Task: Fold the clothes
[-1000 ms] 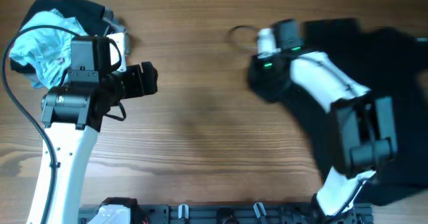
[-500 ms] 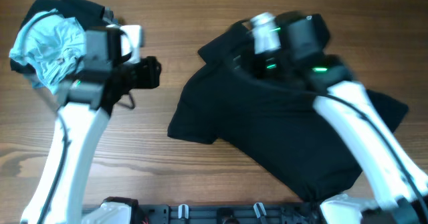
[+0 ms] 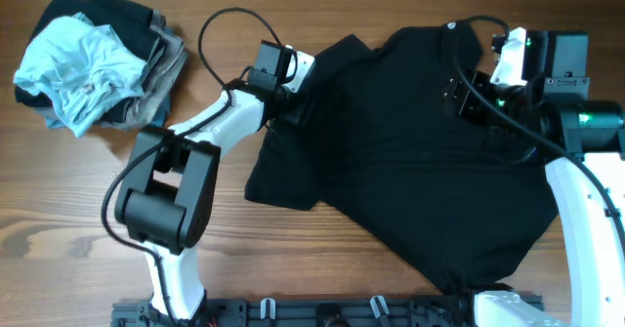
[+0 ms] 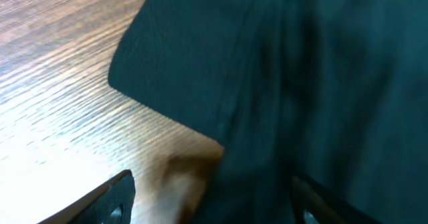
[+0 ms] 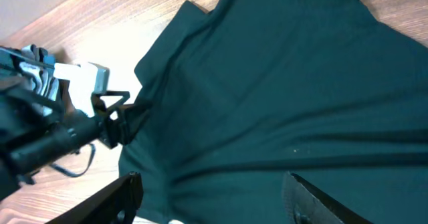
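Wooden table point(image 3: 59, 220) is covered at centre and right by a black shirt point(image 3: 410, 161), spread out but creased; the left gripper point(image 4: 210, 180) is placed at its left sleeve edge, jaws wide apart, nothing clamped; the right gripper point(image 5: 212, 180) is held above the shirt's right part, its 2 fingers spread, empty; a clothes pile point(image 3: 88, 63) is seen at the far-left corner.

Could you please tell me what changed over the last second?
The right gripper dragged the black T-shirt leftward to the middle of the wooden table, let go and withdrew rightward, open. The left gripper swung from the crumpled clothes pile to the shirt's left edge. The pile stayed put.
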